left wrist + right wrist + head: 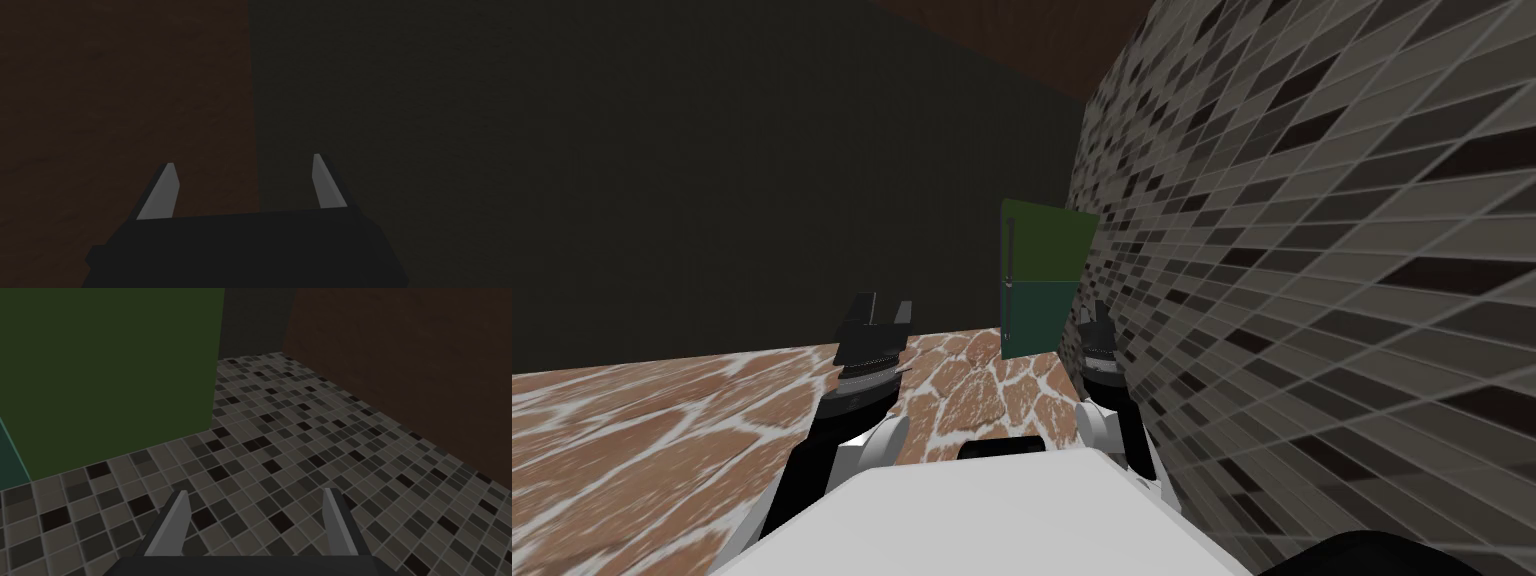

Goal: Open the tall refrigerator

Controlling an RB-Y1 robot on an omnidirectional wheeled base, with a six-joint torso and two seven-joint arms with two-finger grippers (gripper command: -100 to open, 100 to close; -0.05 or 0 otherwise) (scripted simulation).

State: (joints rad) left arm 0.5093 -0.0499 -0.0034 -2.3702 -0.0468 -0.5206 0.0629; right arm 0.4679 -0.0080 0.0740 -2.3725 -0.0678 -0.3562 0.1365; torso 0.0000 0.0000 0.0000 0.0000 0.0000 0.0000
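Left tool [243, 160], held open, is seen well short of the refrigerator [1042, 275]. The handle [1009, 255] on the refrigerator's left edge should be approached squarely before any reach. Right tool [255, 491], likewise open, is held short of the refrigerator, beside the tiled wall [1312, 250].

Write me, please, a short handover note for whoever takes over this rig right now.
Left gripper: open, empty, held ahead of the chest.
Right gripper: open, empty, close along the tiled wall, pointing toward the refrigerator.
Refrigerator: ahead across the floor, against the tiled wall, apparently shut. Its dark handle runs along the edge away from the wall.
Done: nothing touched yet.
Left: move closer, grip the handle, pull the door open.
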